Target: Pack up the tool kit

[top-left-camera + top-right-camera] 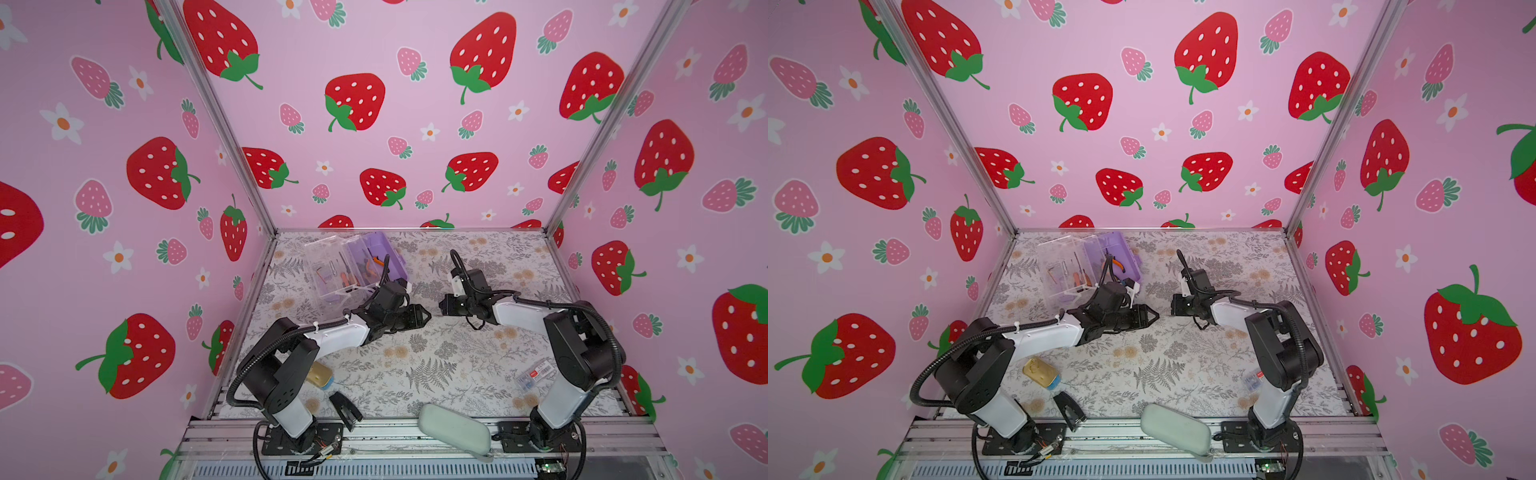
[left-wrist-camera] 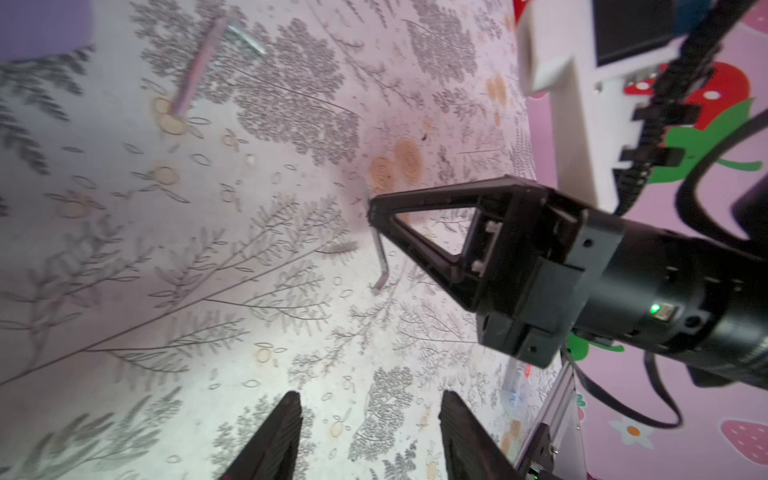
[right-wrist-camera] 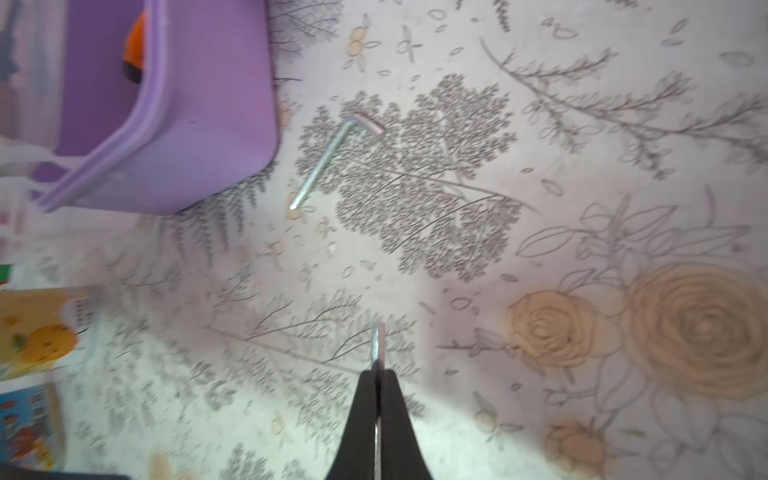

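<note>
The tool kit (image 1: 376,255) stands open at the back left in both top views, a lilac base with its clear lid (image 1: 328,266) swung out. Orange-handled tools lie in the tool kit (image 1: 1113,257). My right gripper (image 3: 377,376) is shut on a small hex key (image 3: 377,343), also seen from the left wrist as a bent steel hex key (image 2: 380,257) hanging from the right gripper (image 2: 372,214). My left gripper (image 2: 370,436) faces it, open and empty. Mid-table, the left gripper (image 1: 429,313) and right gripper (image 1: 441,306) nearly meet. A second hex key (image 3: 328,162) lies beside the lilac base (image 3: 199,124).
A gold tin (image 1: 320,374) lies under the left arm, and a black clip-like object (image 1: 345,409) sits near the front edge. A pale green pouch (image 1: 455,428) rests on the front rail. A small clear packet with a red label (image 1: 536,374) lies by the right arm.
</note>
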